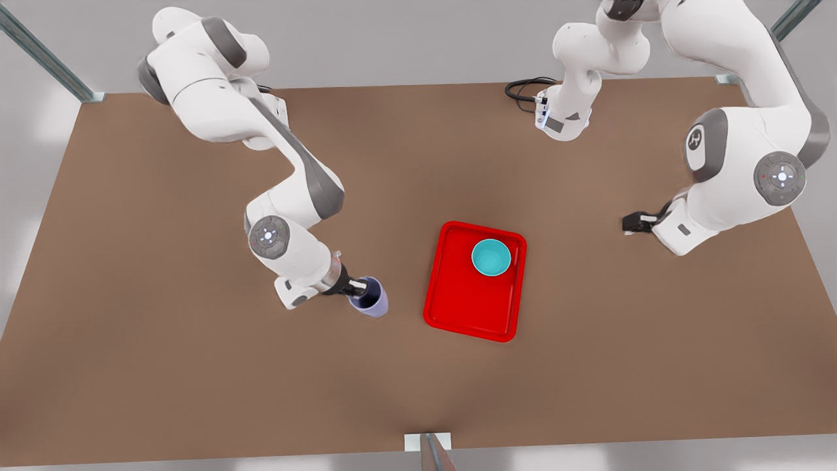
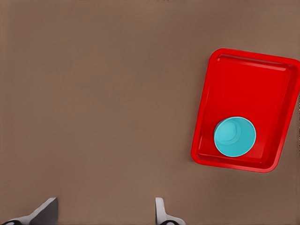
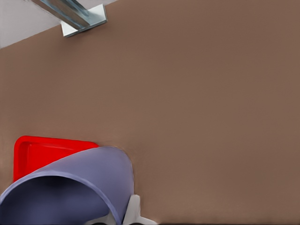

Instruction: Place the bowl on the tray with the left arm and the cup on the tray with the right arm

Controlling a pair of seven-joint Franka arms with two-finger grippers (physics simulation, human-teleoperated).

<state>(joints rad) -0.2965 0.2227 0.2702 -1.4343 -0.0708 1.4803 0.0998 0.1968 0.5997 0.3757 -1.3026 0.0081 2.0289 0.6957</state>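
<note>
The turquoise bowl (image 1: 491,257) (image 2: 235,136) stands upright inside the red tray (image 1: 467,307) (image 2: 248,89), in the tray's far half near a short rim. My left gripper (image 1: 635,222) (image 2: 103,213) hangs open and holds nothing, well off to the front view's right of the tray. The lavender cup (image 1: 371,299) (image 3: 93,173) is tilted, and my right gripper (image 1: 359,288) (image 3: 119,215) is shut on its rim, one finger inside the mouth. It sits a short way to the front view's left of the tray (image 3: 42,152).
The brown table (image 1: 196,366) spreads wide around the tray. A black cable (image 1: 523,88) loops at the far edge. A metal bracket and strut (image 1: 428,445) (image 3: 84,18) stand at the near edge, with more struts at the far corners.
</note>
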